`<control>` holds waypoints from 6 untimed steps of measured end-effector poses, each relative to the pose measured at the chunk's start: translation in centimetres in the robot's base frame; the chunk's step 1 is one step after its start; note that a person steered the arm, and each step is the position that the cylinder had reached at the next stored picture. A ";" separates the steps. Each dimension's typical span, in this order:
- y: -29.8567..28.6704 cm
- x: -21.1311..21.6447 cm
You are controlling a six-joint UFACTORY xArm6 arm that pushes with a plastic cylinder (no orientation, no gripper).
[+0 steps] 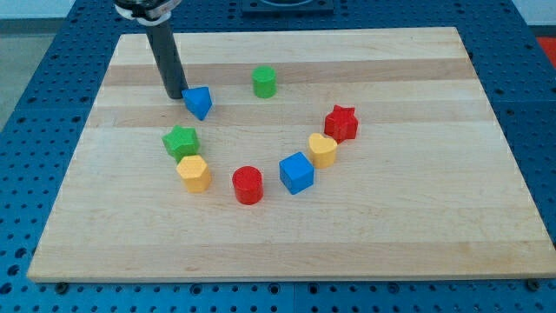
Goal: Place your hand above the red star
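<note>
A dark rod stands on a wooden board point(287, 252), my tip point(176, 95) planted near the board's ten o'clock corner and just beside a blue block point(199, 102), a wedge-like shape; whether the two touch cannot be told. The rod has no jaws to open or close and carries nothing; it can only push.

The target, a red star point(341, 123), sits well apart from my tip, at about three o'clock on the board and roughly four o'clock from the rod's end. A yellow heart-shaped block point(322, 149) lies just beside the star at its seven o'clock, with a blue cube point(296, 172) next along. A red cylinder point(248, 184), a yellow hexagonal block point(193, 172) and a green star point(181, 140) carry the loose arc round toward eight o'clock, while a green cylinder point(264, 82) stands alone near twelve.

The task looks barely begun. The chief risk is the blue block: it lies directly on the line toward the star, so a straight run would likely shove it across the board. A route swung toward twelve o'clock to avoid it could clip the green cylinder instead. An overshoot on arrival could nudge the red star into the yellow heart, spoiling the placement above it.
</note>
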State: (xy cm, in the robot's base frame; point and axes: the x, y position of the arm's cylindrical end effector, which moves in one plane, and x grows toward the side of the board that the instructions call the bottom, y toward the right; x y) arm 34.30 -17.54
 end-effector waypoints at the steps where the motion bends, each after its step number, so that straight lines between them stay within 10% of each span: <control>1: 0.0 0.5; 4: 0.7 -3.2; 6: 14.8 -7.4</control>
State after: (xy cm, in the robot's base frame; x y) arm 26.87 -2.73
